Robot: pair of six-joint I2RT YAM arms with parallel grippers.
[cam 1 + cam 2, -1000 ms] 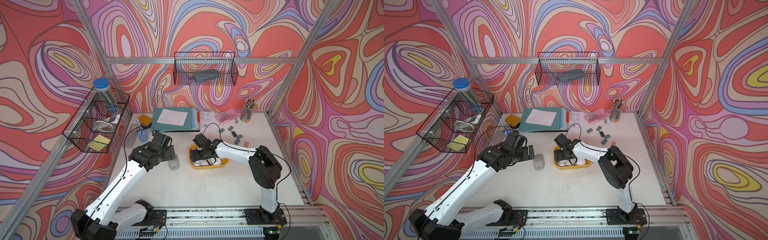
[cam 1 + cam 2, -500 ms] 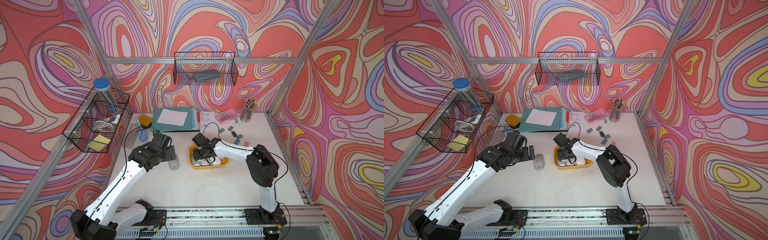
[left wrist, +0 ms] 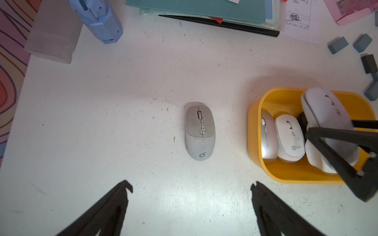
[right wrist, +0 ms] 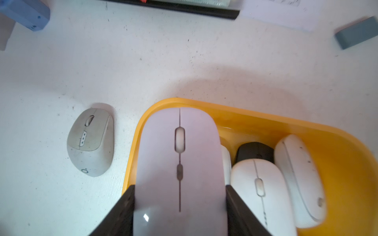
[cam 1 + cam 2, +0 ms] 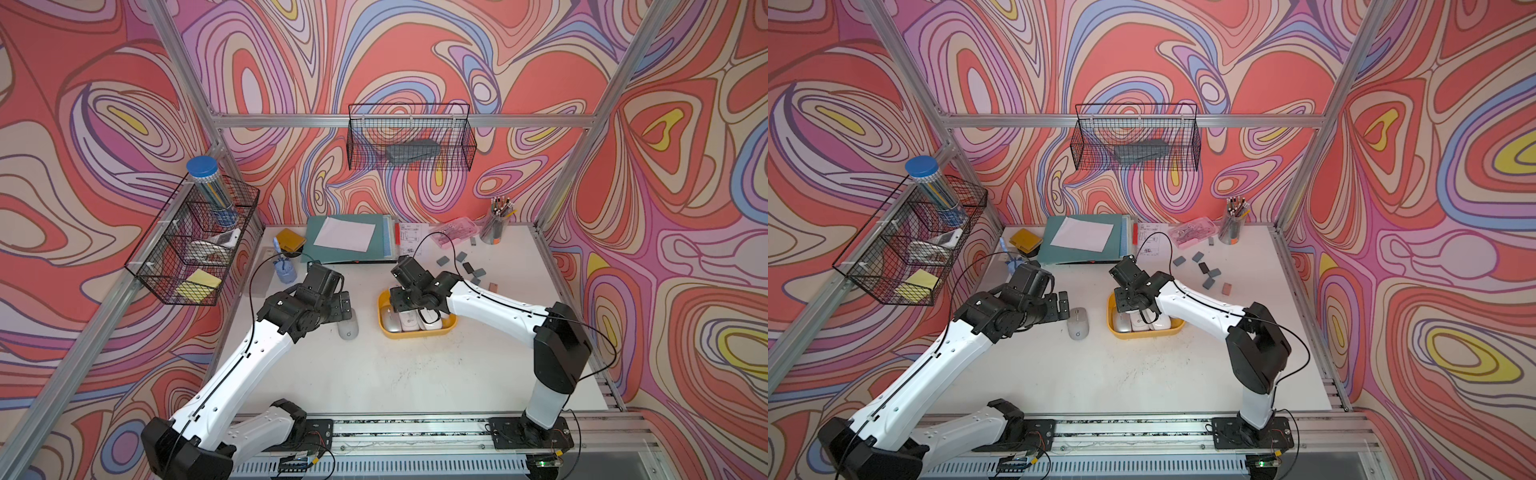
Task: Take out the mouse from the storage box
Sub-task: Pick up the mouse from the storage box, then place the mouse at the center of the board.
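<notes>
Right jaws clamp a pale mouse [image 4: 196, 155] over the storage box [image 4: 266, 122]; left jaws wide.

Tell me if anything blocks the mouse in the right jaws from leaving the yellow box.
Nothing visible does. The right gripper, jaws shut on the pale mouse, holds it above the storage box. Only the grey mouse lies on the table beside the box, toward the left arm.

We find the shallow rounded plastic storage box [image 4: 266, 122] yellow. The flat plastic mouse [image 4: 180, 163] is pale lilac-white with a grey wheel. The oval mouse [image 4: 259, 194] is white, the small mouse [image 4: 255, 150] black and the slim mouse [image 3: 268, 139] silver. The rounded mouse [image 3: 199, 132] is speckled grey, the tabletop [image 3: 122, 102] scuffed white, and the wall panels [image 5: 415, 62] swirl red, purple, blue and yellow.
</notes>
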